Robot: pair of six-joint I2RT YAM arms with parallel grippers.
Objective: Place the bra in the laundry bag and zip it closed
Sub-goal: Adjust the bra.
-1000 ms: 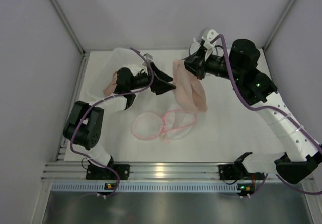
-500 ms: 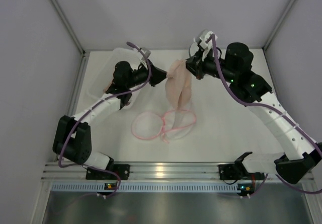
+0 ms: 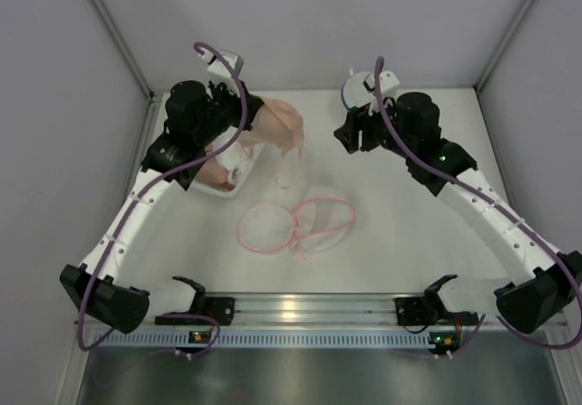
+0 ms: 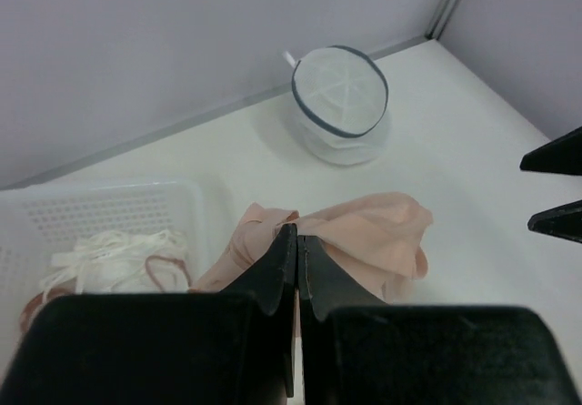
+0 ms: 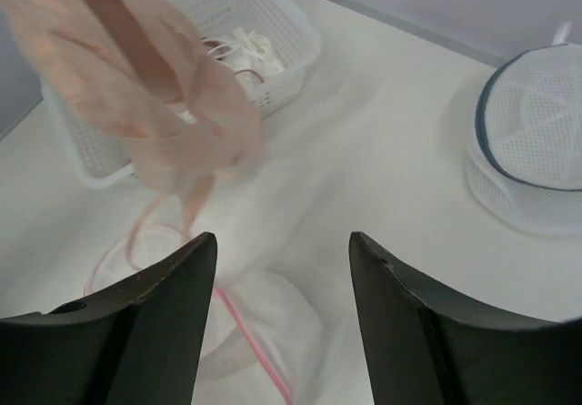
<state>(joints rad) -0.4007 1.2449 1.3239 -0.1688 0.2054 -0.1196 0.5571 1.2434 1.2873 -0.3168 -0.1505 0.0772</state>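
On the table (image 3: pixel 409 232): you have one bra, two mesh laundry bags and one basket, with two arms reaching in over them.
Bra (image 3: pixel 280 125): one, peach-coloured. It is off the table, bunched and hanging from the left gripper at the far left, just beside the basket. It is not in either bag.
Left gripper (image 4: pixel 296 241): your left fingers are pressed fully together, with a fold of the bra pinched between their tips.
Right gripper (image 5: pixel 282 241): your right fingers stand apart with nothing between them. They are near the bra but clear of it, and the table shows through the gap.
Pink-edged bag (image 3: pixel 265 227): one, lying flat at the middle of the table, nearer you than the bra. Its pink edge shows as two loops side by side. You cannot tell from these views how far its zip is undone.
Dark-edged bag (image 4: pixel 341 105): one, round and white with a dark rim, sitting at the far edge by the back wall, well apart from the pink-edged bag. Its contents cannot be made out.
Basket (image 4: pixel 109 212): one, white and perforated, at the far left. It holds a tangle of white straps and a peach-coloured piece of cloth.
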